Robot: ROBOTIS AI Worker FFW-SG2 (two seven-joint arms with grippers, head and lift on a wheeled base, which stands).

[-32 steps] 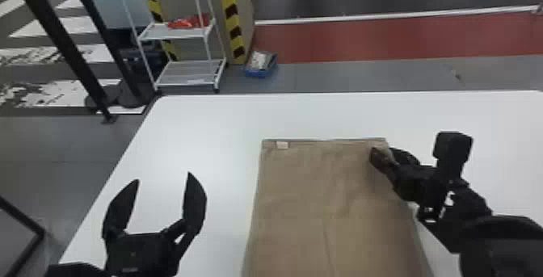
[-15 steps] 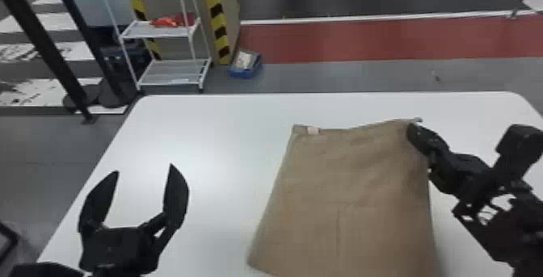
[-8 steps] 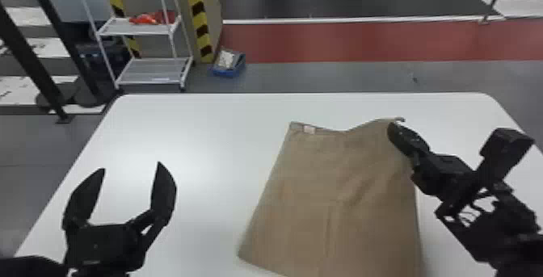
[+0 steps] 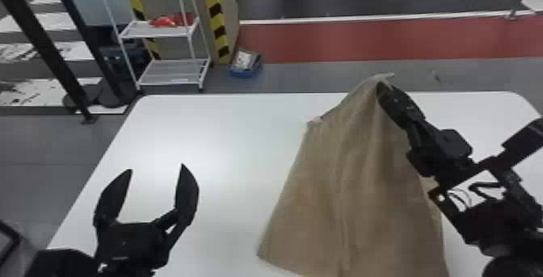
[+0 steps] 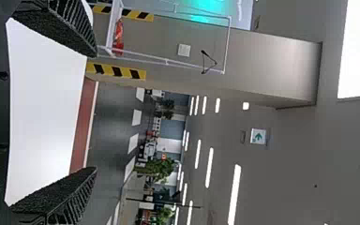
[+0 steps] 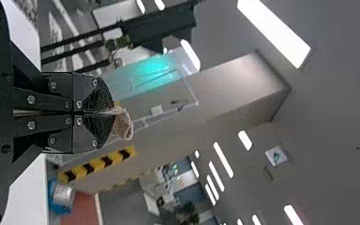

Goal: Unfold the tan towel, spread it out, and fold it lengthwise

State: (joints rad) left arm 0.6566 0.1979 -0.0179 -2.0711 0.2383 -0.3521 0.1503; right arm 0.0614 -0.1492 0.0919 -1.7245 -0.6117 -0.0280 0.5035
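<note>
Unfolding, presumably: closed right gripper (image 4: 380, 88) pinching raised corner (image 4: 379, 78) of tan towel (image 4: 351, 183); left gripper (image 4: 157, 167) gaping wide, holding nothing. Next move probably carrying held corner left across table and letting go.

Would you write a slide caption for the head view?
Right gripper lifting a corner of the tan towel above the white table, left gripper open beside it.

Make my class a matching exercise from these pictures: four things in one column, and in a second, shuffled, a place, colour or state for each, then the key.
Things
1. Tan towel
2. Left gripper
3. Table
4. Blue container

Descriptions
A. On the floor beyond the far edge
B. White, under the towel
C. Lifted by a corner in the right gripper
D. Open and empty

Pairs: 1-C, 2-D, 3-B, 4-A
</note>
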